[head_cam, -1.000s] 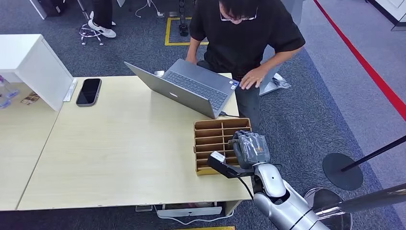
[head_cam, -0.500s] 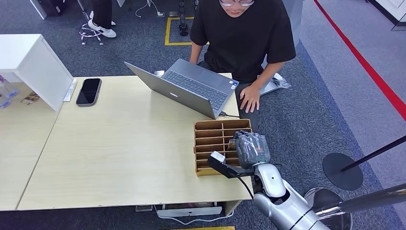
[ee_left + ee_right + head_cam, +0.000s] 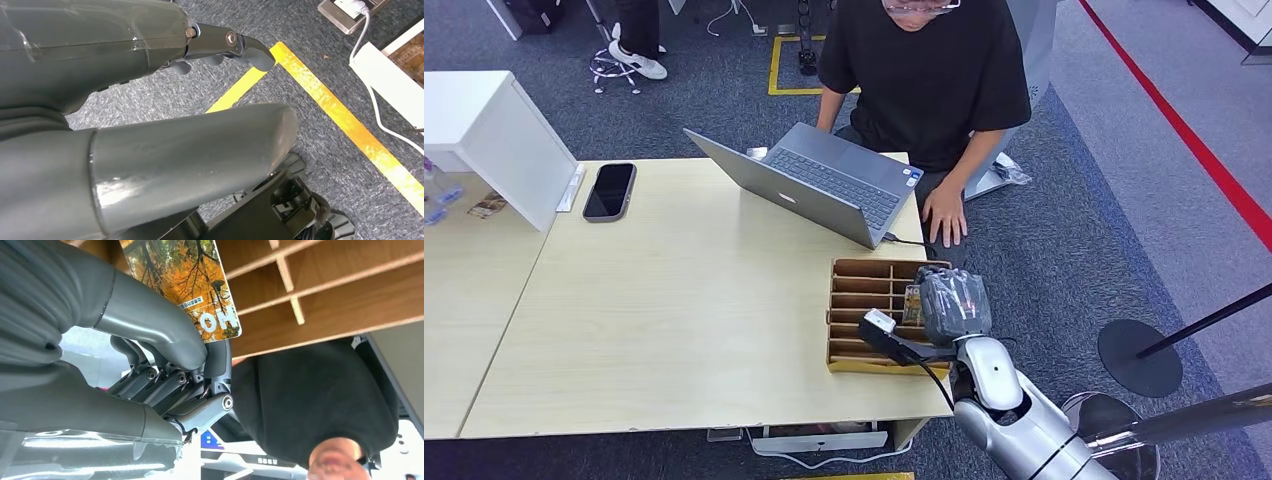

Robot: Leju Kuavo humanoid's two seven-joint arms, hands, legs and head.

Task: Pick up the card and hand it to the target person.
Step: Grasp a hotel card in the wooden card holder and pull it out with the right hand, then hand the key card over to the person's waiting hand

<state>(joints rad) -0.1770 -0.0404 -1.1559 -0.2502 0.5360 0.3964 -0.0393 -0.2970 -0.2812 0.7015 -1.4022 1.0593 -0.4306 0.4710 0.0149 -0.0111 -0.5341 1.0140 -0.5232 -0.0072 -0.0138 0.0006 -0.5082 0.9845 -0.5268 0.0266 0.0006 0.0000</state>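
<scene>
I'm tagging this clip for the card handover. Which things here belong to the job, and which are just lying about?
Job: card, pinched by the right robot hand; wooden slotted card box; person in black.

Lying about: laptop, phone, white box.

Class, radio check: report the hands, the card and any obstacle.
Right hand pinches card above wooden divider box. Left hand hangs empty over floor. Person beyond laptop.

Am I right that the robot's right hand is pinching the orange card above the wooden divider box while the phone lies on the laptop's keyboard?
Not quite: the phone lies on the table, apart from the laptop, as the head view shows. The rest holds: the right hand pinches the card above the wooden divider box.
</scene>
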